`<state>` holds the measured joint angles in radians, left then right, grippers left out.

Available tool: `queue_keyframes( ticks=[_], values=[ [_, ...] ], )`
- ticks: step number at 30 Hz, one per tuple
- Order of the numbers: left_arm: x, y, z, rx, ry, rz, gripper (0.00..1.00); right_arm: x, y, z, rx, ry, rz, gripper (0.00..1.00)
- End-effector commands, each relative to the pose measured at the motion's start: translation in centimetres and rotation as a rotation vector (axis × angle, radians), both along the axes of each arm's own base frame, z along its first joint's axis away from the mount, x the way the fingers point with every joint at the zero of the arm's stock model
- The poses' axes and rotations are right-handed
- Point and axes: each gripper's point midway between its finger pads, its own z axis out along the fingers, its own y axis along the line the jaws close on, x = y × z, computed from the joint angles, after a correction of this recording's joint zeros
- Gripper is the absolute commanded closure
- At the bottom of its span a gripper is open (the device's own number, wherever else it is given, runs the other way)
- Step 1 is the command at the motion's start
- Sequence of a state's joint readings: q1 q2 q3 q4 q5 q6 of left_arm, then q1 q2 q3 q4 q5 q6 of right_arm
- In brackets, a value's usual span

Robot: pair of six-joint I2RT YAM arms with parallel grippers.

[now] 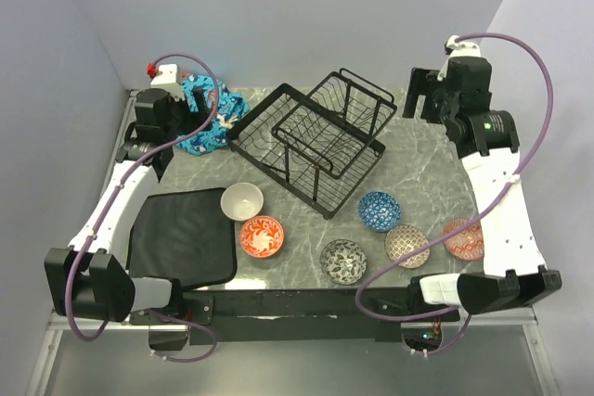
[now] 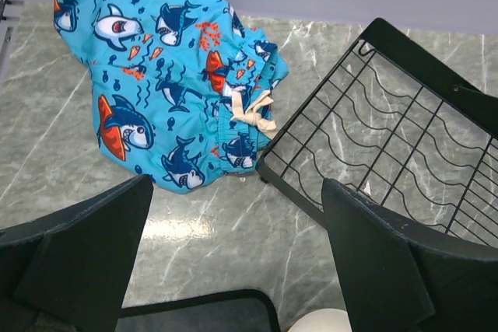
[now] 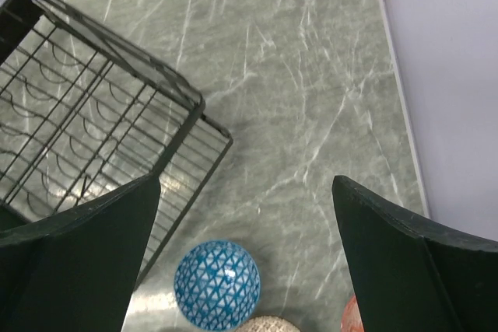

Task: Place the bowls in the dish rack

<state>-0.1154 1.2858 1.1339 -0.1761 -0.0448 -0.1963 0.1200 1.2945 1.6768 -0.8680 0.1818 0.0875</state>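
The top external camera looks down from above and behind the arm bases, taking in the whole counter (image 1: 418,150) around the dish rack (image 1: 311,141). The left wrist camera sits close over the far left corner, facing the shark-print cloth (image 2: 163,75) and the rack's left corner. The right wrist camera is close over the far right side, above the rack's right corner and the blue patterned bowl (image 3: 216,284). All three share the rack; the pale sliver low in the left view is probably the cream bowl (image 2: 319,323).

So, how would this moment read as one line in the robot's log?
bowls: six on table | dish rack: no bowls inside | left gripper: open, empty | right gripper: open, empty
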Motion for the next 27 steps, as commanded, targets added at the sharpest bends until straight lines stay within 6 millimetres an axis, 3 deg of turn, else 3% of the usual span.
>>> queue_keyframes(
  ticks=[1, 4, 7, 9, 12, 16, 21, 27],
  values=[
    [-0.2, -0.5, 3.3, 0.022, -0.106, -0.046, 0.03, 1.7, 0.3, 4.0, -0.047, -0.135, 0.046, 0.00],
    [-0.5, -0.1, 4.0, 0.044, -0.117, -0.037, 0.03, 1.7, 2.4, 7.2, -0.119, -0.274, 0.238, 0.00],
    [-1.2, 0.5, 4.4, 0.055, -0.112, -0.011, 0.03, 0.7, 6.6, 8.8, -0.099, -0.364, 0.470, 0.00],
    [-1.9, 0.5, 3.7, 0.103, -0.093, -0.044, 0.03, -0.2, 10.7, 7.5, -0.077, -0.299, 0.648, 0.00],
    [-3.0, 1.2, 3.7, 0.151, -0.104, -0.036, 0.03, -1.0, 14.7, 4.5, -0.074, -0.163, 0.807, 0.00],
    [-3.9, 1.3, 2.9, 0.254, -0.094, -0.108, 0.03, -1.9, 18.1, 2.0, -0.064, -0.069, 0.939, 0.00],
    [-3.2, 1.2, 2.9, 0.364, -0.056, -0.187, 0.03, -2.5, 20.8, 0.9, -0.099, -0.033, 1.035, 0.07],
    [-3.4, 1.8, 1.9, 0.333, -0.010, -0.169, 0.03, -3.9, 23.5, -1.1, -0.103, 0.070, 1.178, 0.18]
  ],
)
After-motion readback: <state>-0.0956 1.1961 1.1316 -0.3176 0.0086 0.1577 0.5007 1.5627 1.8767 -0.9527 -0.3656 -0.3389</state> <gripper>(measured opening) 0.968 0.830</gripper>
